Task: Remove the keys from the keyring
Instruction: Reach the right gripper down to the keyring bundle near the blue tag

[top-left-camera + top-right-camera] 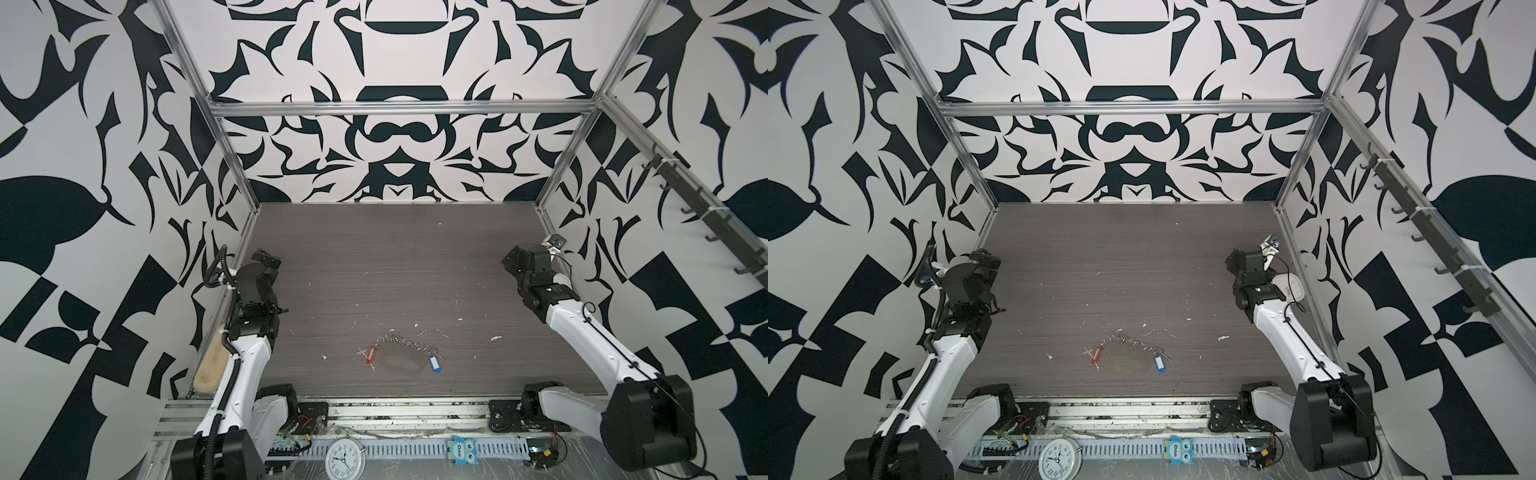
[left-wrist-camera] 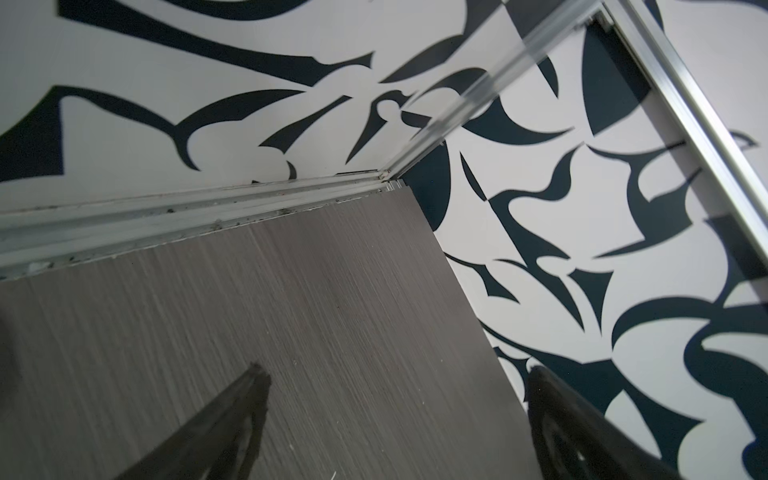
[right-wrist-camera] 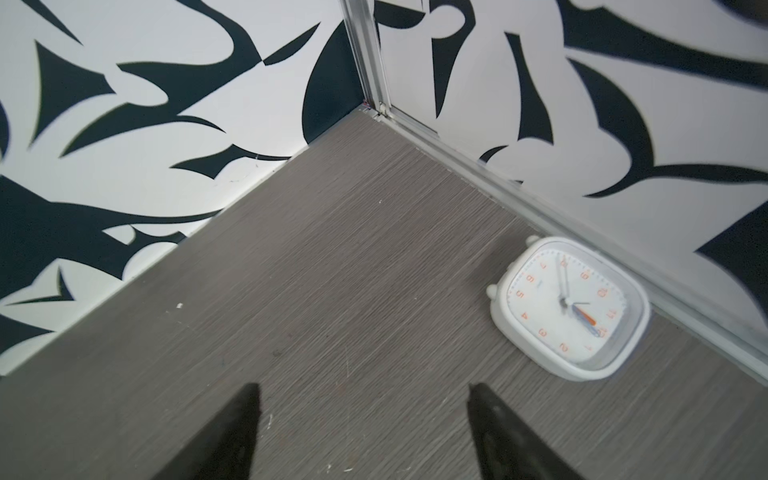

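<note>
While the left gripper (image 2: 397,374) and right gripper (image 3: 363,388) are hovering, jaws apart, the limp, probably light keyring (image 1: 405,341) is lying near the table's (image 1: 374,257) front edge, keys (image 1: 370,355) offering stiff tags.

A robotics lab test cell: a grey worktop (image 1: 395,257) boxed in by an aluminium frame (image 1: 399,109) and black-and-white patterned walls (image 1: 83,124), with a left arm (image 1: 249,365) and right arm (image 1: 582,332) mounted on its front rail (image 1: 407,409).

Black-and-white patterned walls (image 1: 399,145), aluminium frame rails (image 1: 399,107), scuffed grey wood-grain tabletop (image 1: 395,257).
</note>
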You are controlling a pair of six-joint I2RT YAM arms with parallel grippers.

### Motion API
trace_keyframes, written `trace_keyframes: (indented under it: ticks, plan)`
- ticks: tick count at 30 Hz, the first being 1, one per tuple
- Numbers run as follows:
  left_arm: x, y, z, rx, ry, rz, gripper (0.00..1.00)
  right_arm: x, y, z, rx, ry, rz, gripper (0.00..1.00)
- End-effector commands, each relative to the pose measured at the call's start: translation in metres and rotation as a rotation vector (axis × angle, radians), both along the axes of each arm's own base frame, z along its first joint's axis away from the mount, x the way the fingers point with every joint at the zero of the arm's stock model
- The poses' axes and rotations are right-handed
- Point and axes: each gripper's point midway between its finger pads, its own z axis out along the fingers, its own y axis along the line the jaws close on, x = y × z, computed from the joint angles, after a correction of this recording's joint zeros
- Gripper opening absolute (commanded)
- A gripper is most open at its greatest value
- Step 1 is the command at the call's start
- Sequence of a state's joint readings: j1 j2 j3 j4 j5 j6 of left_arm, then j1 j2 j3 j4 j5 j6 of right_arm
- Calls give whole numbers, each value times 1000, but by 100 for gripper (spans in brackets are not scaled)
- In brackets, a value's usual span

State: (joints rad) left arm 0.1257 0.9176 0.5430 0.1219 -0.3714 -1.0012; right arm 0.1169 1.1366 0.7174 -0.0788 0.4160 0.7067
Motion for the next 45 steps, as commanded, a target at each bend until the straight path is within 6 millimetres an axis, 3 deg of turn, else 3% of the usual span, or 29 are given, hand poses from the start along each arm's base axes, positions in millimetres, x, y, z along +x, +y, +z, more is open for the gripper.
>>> trace_keyframes:
  ticks: [1, 6, 10, 12, 15, 18, 22, 26, 33, 45]
  plan:
    - [3, -23, -20, -163, -15, -112, 99, -5, 22, -14, 140, -6, 69, 77]
    - [7, -44, -5, -190, -107, -240, 99, -20, 52, -24, 206, 121, 233, 74]
    - [12, -70, 5, -181, -46, -401, 99, -42, 93, -50, 350, 265, 407, 62]
    - [14, -88, 0, -203, -12, -502, 95, -55, 115, -57, 436, 283, 476, 55]
    - [13, -110, -18, -238, 48, -611, 87, -75, 149, -59, 475, 315, 567, 54]
    - [6, -136, -31, -243, 92, -704, 86, -96, 182, -60, 447, 375, 658, 54]
    - [-7, -165, -31, -196, 98, -775, 86, -119, 216, -77, 513, 454, 723, 51]
    - [-17, -173, -32, -163, 103, -806, 86, -136, 236, -95, 580, 497, 741, 37]
    - [-26, -178, -38, -164, 112, -848, 81, -155, 262, -116, 586, 582, 774, 37]
    - [-27, -182, -47, -172, 132, -870, 76, -169, 260, -133, 566, 635, 756, 31]
